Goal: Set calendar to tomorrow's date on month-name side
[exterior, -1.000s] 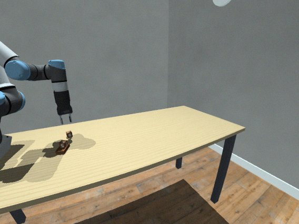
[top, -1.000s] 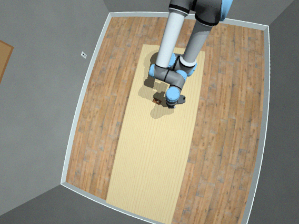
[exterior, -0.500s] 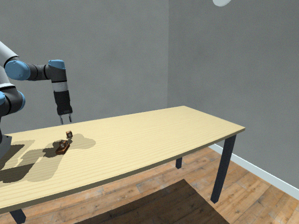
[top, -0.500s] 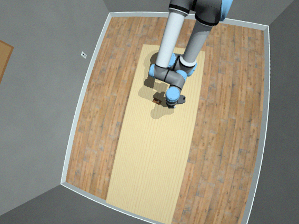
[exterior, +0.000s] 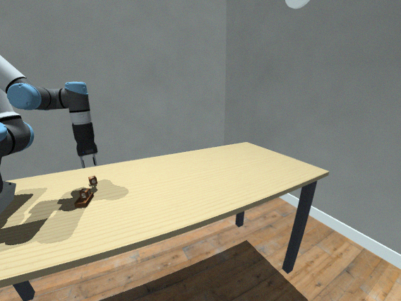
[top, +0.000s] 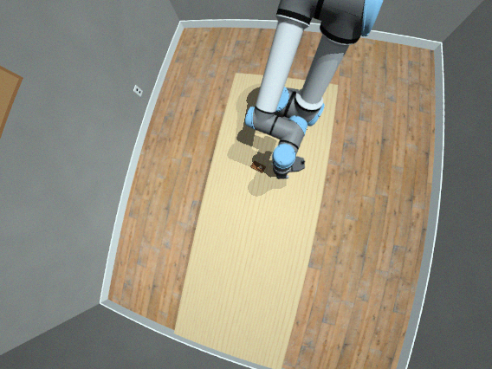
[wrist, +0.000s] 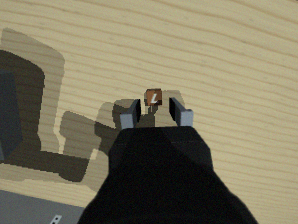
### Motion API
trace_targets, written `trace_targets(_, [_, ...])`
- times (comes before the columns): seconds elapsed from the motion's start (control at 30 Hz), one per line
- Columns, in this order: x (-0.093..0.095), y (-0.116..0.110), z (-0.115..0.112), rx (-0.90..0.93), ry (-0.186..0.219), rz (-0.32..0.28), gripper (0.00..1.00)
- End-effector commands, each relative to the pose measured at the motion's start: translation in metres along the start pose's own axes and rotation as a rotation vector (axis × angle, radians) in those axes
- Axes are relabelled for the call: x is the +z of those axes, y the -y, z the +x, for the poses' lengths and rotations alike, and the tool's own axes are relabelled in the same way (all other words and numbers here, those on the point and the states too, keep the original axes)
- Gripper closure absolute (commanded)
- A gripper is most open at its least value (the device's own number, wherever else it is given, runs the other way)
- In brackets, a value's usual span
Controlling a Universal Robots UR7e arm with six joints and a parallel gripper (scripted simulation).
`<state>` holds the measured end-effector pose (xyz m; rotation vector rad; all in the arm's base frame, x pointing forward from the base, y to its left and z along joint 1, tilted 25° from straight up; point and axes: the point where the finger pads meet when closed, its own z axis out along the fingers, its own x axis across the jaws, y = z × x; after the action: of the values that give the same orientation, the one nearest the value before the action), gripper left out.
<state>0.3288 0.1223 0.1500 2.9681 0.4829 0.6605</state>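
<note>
1. Calendar tray (top: pixel 254 165) (exterior: pixel 82 205), nearest thing in the exterior view: on the table (top: pixel 242 260) (exterior: pixel 212 187) (wrist: pixel 225 60), looks flat. Month's name can't be read from here.
2. Seated cube (top: pixel 260 167) (exterior: pixel 85 193): in the tray, what looks like a 5 facing the exterior cam. Whether that digit is upright, or its base fully down, is hard to tell at this res.
3. Loose cube (exterior: pixel 92 181) (wrist: pixel 154 97): out of the tray, near it, approx 1 o'clock from it in the ext. view. Wrist view gives a 7-like mark on its upper face; ext. view gives a round digit, poss. 6 or 9.
4. Gripper (top: pixel 282 176) (exterior: pixel 89 166) (wrist: pixel 154 105): fingers wide apart, nothing between them, up at approx 12 o'clock from the loose cube in the ext. view. Wrist view has that cube at 12 o'clock, framed by the gap but lower down.
5. Step in hand, prob.: re-orienting the loose cube, date not yet set. Next move calls for a straight descent, pads squared to two opp. sides, then grip and lift. Tomorrow's digit must be confirmed; another turn may be req'd before it goes in beside the other, w/o nudging the tray.

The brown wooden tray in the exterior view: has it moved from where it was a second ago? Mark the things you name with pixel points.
No; the brown wooden tray (top: pixel 255 168) (exterior: pixel 81 204) keeps its place near the pale wooden table's (top: pixel 242 260) (exterior: pixel 198 184) long front edge.
</note>
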Motion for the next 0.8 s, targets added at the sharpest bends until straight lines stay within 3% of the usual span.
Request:
trace_targets(0.0, [0.004,0.0,0.0,0.0,-0.001,0.0,0.13])
trace_targets(0.77, [0.035,0.0,0.0,0.0,-0.001,0.0,0.13])
